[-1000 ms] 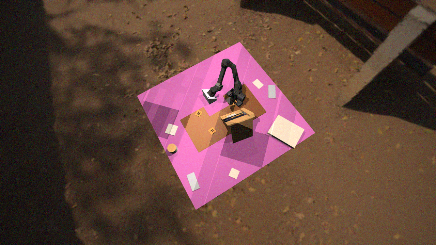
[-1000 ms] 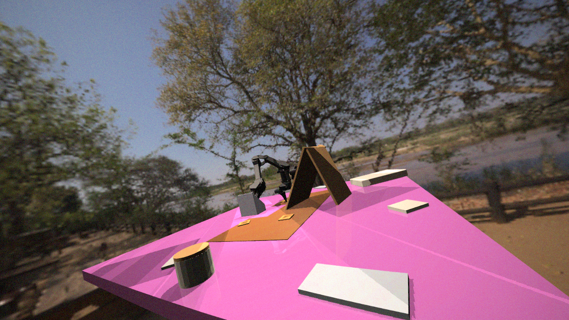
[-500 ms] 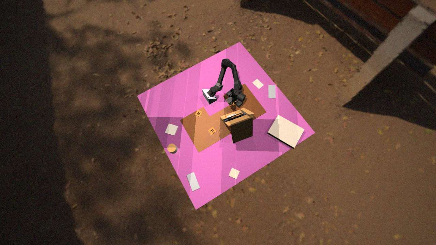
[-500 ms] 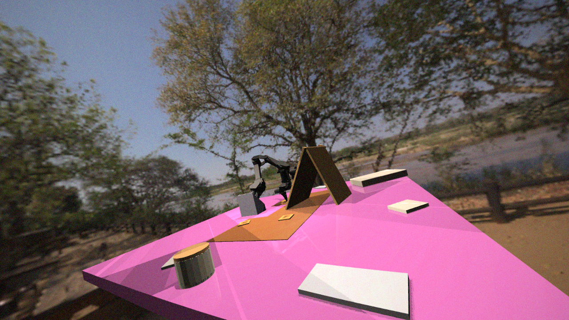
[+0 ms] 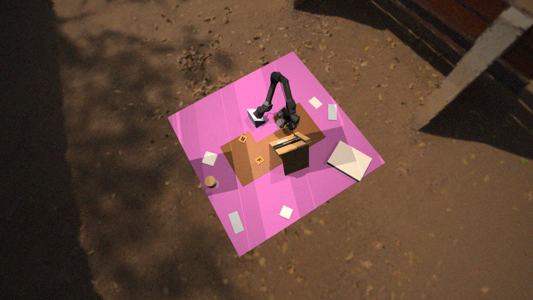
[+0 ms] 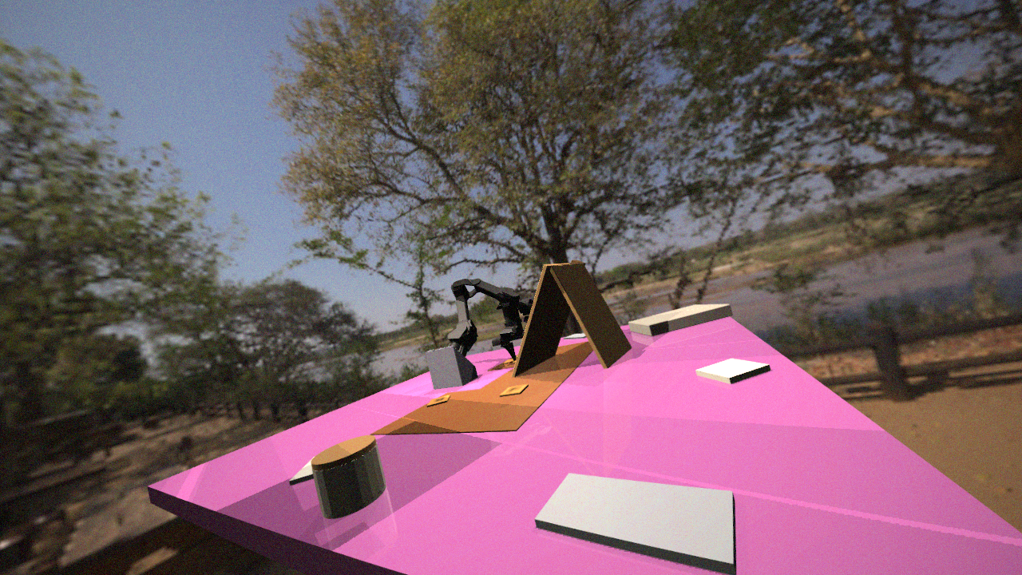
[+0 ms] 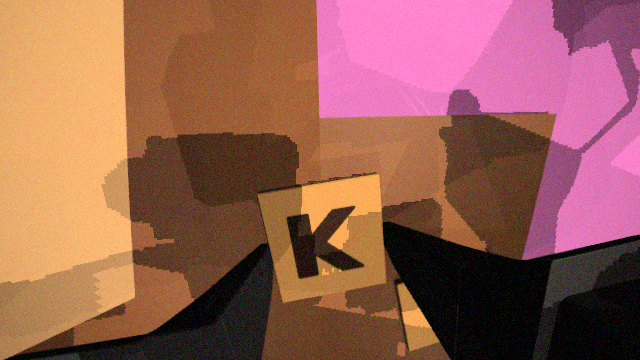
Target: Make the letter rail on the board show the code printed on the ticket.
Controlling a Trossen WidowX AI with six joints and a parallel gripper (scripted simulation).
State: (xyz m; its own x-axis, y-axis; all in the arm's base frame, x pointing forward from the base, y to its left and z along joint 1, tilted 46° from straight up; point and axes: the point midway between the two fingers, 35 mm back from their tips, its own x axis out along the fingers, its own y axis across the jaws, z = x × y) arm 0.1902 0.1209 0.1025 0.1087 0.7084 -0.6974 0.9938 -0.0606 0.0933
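My gripper (image 7: 326, 241) (image 6: 512, 357) is shut on the K tile (image 7: 370, 195), low over the brown mat (image 5: 238, 171) (image 6: 457, 420); the tile's letter faces up, slightly turned. Another tile (image 7: 414, 320) shows partly behind the right finger; its letter is hidden. The R tile (image 5: 242, 138) (image 6: 438, 400) and the F tile (image 5: 259, 160) (image 6: 513, 390) lie flat on the mat. The tent-shaped board (image 5: 296, 164) (image 6: 592, 315) (image 7: 60, 125) stands beside the gripper. It bears the dark-slotted letter rail (image 5: 288, 144) and a white ticket (image 5: 283, 141), whose print is too small to read.
A thick cream block (image 5: 350, 160) (image 6: 682, 317) lies beyond the board. A round tan-topped container (image 5: 210, 181) (image 6: 350, 482) stands near the counter edge. Flat grey slabs (image 5: 235, 222) (image 5: 332, 112) and white squares (image 5: 209, 158) (image 5: 285, 212) (image 5: 315, 102) lie around the mat.
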